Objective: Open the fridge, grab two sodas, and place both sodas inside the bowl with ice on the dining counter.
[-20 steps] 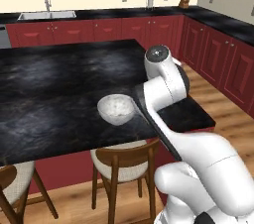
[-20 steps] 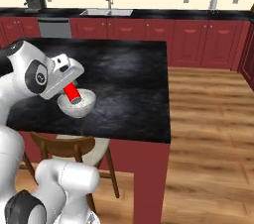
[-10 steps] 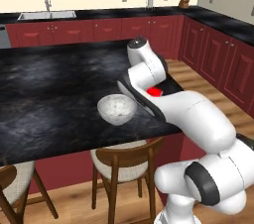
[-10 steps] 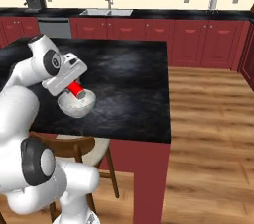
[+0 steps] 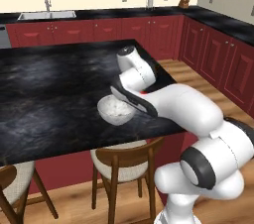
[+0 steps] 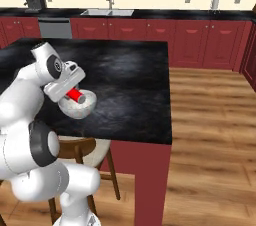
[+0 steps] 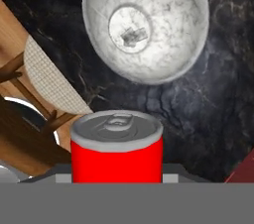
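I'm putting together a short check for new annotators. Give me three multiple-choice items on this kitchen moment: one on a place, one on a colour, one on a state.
1. Where does the bowl with ice stand?
A. on the dining counter, near its edge above the stools
B. in the sink
C. on the wooden floor

2. What colour is the body of the soda at the end effector?
A. blue
B. red
C. green

3. What is the state of that soda?
A. lying inside the bowl with ice
B. standing alone on the counter
C. held in the end effector, not yet in the bowl

Answers:
1 A: both base views show the bowl on the black marbled top, over a stool.
2 B: the hand view shows a red can with a silver top.
3 C: the right base view shows it clamped at the end effector by the bowl's rim.
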Controlling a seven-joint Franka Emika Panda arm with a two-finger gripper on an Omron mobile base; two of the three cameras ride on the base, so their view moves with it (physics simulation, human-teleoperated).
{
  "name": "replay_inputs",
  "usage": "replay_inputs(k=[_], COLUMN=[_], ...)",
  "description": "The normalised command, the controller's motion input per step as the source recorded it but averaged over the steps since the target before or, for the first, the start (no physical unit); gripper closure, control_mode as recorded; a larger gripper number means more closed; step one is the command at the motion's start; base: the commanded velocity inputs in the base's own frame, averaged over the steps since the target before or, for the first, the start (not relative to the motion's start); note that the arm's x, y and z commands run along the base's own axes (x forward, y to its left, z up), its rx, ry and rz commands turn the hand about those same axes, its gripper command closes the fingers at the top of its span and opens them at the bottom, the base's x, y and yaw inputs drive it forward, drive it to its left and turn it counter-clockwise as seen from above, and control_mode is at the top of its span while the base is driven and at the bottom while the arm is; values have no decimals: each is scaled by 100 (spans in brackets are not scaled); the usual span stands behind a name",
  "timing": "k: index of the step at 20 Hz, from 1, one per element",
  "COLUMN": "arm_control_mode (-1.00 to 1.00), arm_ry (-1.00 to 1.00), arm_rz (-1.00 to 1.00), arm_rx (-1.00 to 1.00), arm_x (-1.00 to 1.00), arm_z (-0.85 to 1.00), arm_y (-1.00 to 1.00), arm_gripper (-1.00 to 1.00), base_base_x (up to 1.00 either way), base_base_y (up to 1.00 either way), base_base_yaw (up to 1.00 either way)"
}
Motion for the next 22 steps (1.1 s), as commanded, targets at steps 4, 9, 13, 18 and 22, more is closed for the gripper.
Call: replay_inputs(k=[4, 9, 13, 18, 22], arm_control_mode=[-100, -100, -100, -100, -100], arm_ry=[9, 6, 6, 3, 5], arm_rz=[9, 14, 14, 13, 11], arm_rx=[-1, 3, 3, 1, 0], arm_x=[27, 52, 50, 39, 31], arm_z=[-21, -16, -25, -37, -34], arm_y=[33, 6, 4, 11, 13], arm_gripper=[100, 100, 100, 100, 100], base_base_x=[0, 0, 0, 0, 0], base_base_y=[0, 0, 0, 0, 0], base_base_yaw=[0, 0, 0, 0, 0])
